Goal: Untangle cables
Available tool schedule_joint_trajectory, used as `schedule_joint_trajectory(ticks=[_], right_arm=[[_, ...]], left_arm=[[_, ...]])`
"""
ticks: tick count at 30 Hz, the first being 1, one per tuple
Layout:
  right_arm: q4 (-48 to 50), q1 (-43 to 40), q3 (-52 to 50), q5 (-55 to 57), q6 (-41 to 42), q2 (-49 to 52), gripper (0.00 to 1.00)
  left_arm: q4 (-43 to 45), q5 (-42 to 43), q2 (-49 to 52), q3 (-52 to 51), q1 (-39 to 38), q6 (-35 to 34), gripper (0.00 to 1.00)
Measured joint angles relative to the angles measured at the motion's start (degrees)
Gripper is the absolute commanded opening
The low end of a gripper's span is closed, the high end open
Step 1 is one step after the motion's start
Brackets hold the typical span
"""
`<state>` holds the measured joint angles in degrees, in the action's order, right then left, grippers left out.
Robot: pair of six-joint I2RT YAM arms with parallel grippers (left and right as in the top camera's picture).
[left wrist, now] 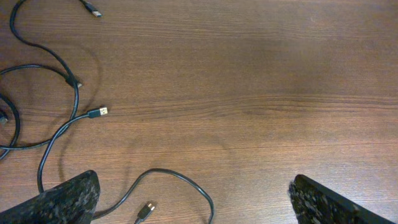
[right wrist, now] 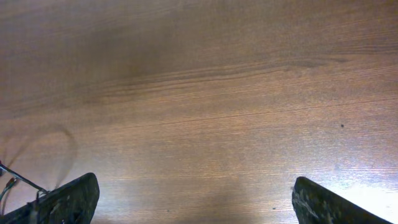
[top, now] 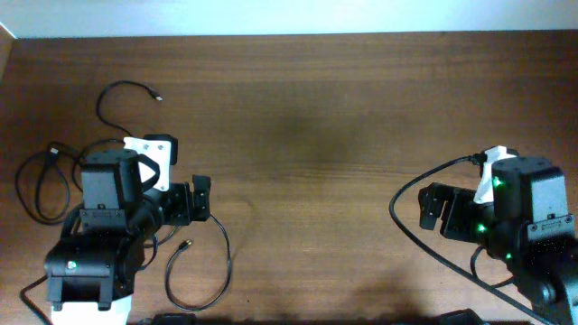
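Three thin black cables lie partly crossed as loose loops on the left of the wooden table. One curls at the back left with its plug (top: 158,97). One forms a loop at the far left (top: 36,185). One loops in front of my left gripper (top: 217,257), with its plug (top: 187,244) beside it. In the left wrist view this loop (left wrist: 186,178) and its plug (left wrist: 148,210) lie between the fingers, and another metal-tipped plug (left wrist: 102,112) lies further out. My left gripper (top: 197,200) (left wrist: 193,208) is open and empty. My right gripper (top: 432,208) (right wrist: 196,202) is open over bare wood.
A thicker black cord (top: 420,185) wired to the right arm arcs over the table at the right. The white wall edge (top: 289,18) runs along the back. The wooden tabletop (top: 307,135) stretches between the two arms.
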<state>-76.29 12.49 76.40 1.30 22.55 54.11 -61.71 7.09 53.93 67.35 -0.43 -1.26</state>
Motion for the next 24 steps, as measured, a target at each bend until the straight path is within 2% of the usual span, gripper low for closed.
schedule_joint_trajectory(ticks=[11, 17, 24], right_arm=[[2.8, 0.0, 0.2, -0.3, 0.0, 15.7, 0.98], [2.8, 0.0, 1.3, -0.3, 0.0, 15.8, 0.98], [-8.0, 0.0, 11.4, -0.8, 0.0, 15.9, 0.98]], left_arm=[[0.0, 0.0, 0.0, 0.0, 0.0, 0.0, 0.99], [-0.1, 0.0, 0.0, 0.0, 0.0, 0.0, 0.99], [-0.1, 0.0, 0.0, 0.0, 0.0, 0.0, 0.99]])
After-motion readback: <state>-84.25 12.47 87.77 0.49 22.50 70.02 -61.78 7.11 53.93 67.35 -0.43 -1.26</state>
